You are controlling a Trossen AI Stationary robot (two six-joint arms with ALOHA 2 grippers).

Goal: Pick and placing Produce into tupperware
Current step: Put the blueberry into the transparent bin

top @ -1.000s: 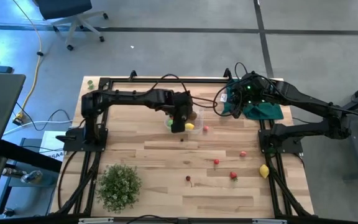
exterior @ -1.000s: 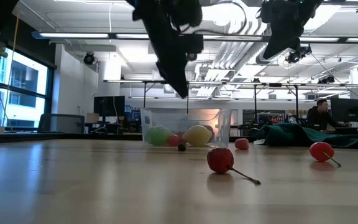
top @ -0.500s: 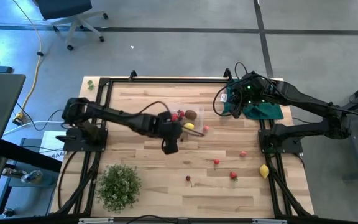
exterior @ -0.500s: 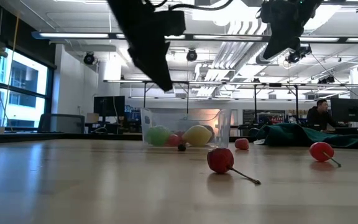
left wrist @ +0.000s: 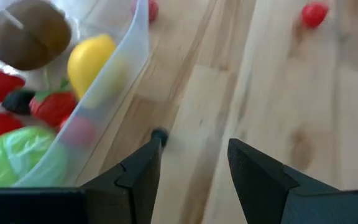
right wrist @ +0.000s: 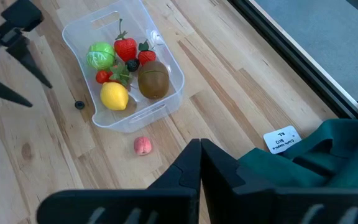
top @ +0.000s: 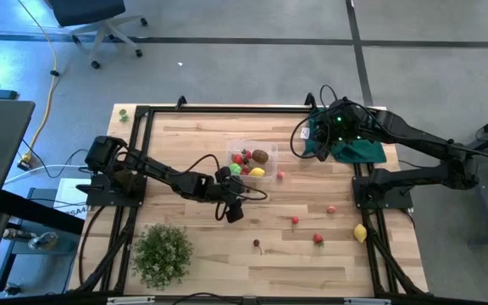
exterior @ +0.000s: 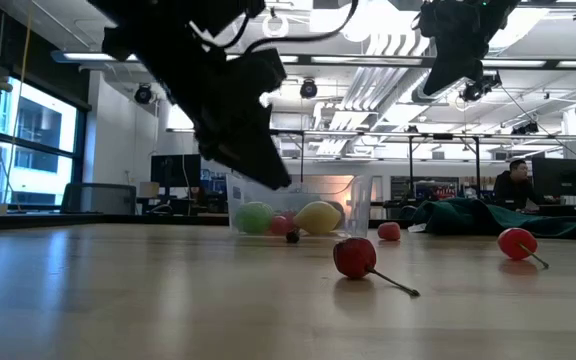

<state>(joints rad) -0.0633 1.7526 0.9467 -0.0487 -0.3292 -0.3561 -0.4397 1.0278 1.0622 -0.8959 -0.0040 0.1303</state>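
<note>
My left pincer (top: 232, 212) hangs spread and empty over the worktop (top: 312, 263), just beside the tupperware (right wrist: 160, 109) holding a kiwi (right wrist: 153, 79), lemon (right wrist: 114, 96) and strawberries. A small dark berry (left wrist: 160, 134) lies by its wall. Risk: a finger nudges the tub or rolls the berry. Right pincer (right wrist: 199, 155) pressed together, parked above the green cloth (top: 354, 148).

- Bright, even daylight on the pale wooden table (top: 269, 246); shadows faint.
- Long ceiling strip lights (exterior: 368, 62) glare in the low view.
- Left wrist view is soft and blurred.
</note>
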